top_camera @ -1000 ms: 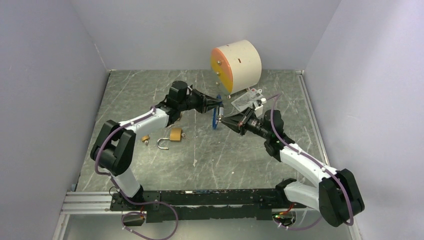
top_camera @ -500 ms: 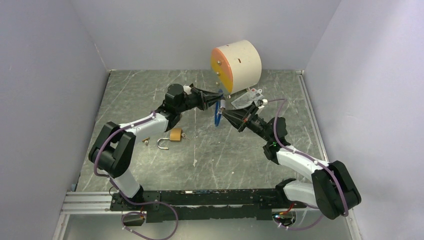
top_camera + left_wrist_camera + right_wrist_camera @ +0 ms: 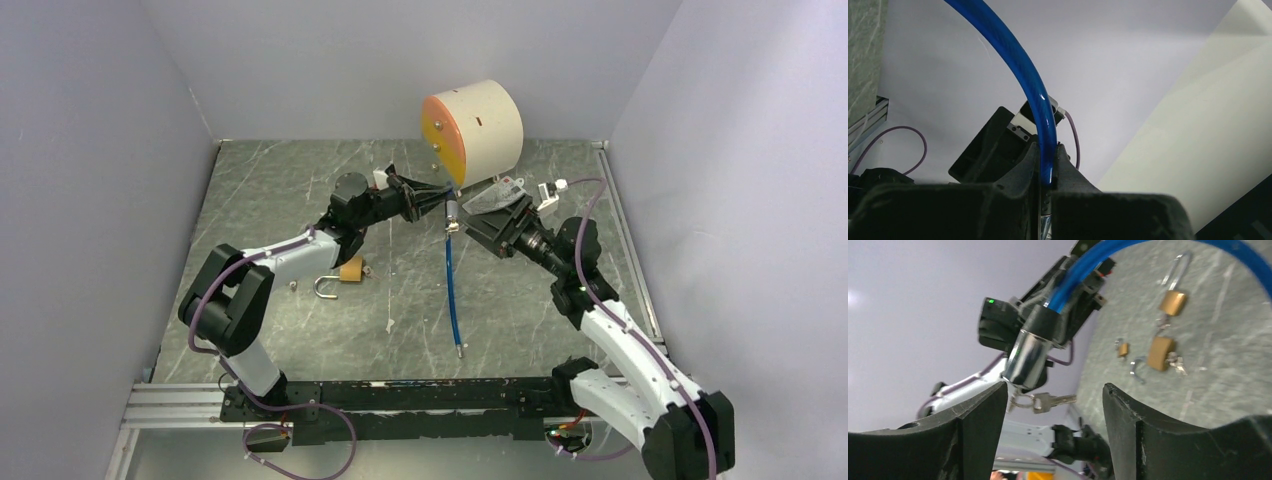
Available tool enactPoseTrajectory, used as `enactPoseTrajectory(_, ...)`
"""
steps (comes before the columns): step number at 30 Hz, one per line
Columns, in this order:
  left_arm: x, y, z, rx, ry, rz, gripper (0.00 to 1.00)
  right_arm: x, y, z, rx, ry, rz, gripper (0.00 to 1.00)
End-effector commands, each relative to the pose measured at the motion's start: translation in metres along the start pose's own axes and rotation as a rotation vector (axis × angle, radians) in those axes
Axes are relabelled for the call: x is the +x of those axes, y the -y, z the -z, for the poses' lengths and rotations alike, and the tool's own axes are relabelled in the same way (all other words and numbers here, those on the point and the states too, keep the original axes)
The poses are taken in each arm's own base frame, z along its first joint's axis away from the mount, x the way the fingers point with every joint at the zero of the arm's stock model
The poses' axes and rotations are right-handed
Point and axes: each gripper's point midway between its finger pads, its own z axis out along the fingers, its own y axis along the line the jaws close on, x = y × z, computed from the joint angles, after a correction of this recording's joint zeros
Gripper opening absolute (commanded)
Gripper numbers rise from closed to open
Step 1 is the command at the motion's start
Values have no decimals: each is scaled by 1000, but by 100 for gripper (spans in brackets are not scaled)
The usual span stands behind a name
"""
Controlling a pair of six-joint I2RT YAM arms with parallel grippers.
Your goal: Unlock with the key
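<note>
A grey marbled table (image 3: 300, 180) sits between pale walls, with a cream drum (image 3: 475, 125) at the upper centre. Just below the drum, the left gripper (image 3: 440, 197) is clamped tight on a blue cable (image 3: 451, 285), which hangs toward the lower centre of the frame. In the right wrist view, a key (image 3: 1053, 401) on a ring dangles under the cable's silver lock cylinder (image 3: 1025, 360). The right gripper (image 3: 1054, 390) stands wide open around it, holding nothing. A brass padlock (image 3: 350, 268) lies on the table at centre left.

Soft even overhead light, shadows faint. My right wrist view blurred; my fingers (image 3: 973, 440) dark, unfocused. Glare streak along blue cable (image 3: 1042, 117).
</note>
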Motion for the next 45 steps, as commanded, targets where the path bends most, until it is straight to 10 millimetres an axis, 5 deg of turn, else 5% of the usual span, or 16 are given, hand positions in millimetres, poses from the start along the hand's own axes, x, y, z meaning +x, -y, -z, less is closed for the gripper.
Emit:
enactPoseTrajectory(1, 15, 29, 4, 74, -60, 42, 3, -6, 24, 17, 151, 35, 160, 74)
enactPoseTrajectory(6, 15, 25, 7, 38, -61, -1, 3, -19, 37, 34, 270, 126, 239, 75)
enactPoseTrajectory(11, 17, 21, 16, 10, -55, -36, 2, -17, 90, 43, 490, 63, 329, 70)
enactPoseTrajectory(15, 17, 18, 25, -22, -51, -84, 2, -3, 137, 42, 668, -57, 333, 59)
enactPoseTrajectory(21, 13, -11, 43, -61, -60, -115, 2, 45, 172, 20, 843, -252, 404, 58)
enactPoseTrajectory(26, 9, -32, 61, -82, -35, -103, 2, 62, 205, 21, 1057, -310, 485, 57)
enactPoseTrajectory(36, -7, -34, 91, -155, 93, -139, 3, 99, 234, 8, 1151, -454, 628, 52)
enactPoseTrajectory(41, -13, -30, 93, -174, 120, -129, 3, 104, 249, 15, 1242, -467, 632, 42)
enactPoseTrajectory(45, -15, -26, 91, -181, 123, -136, 2, 94, 255, 25, 1323, -422, 652, 25)
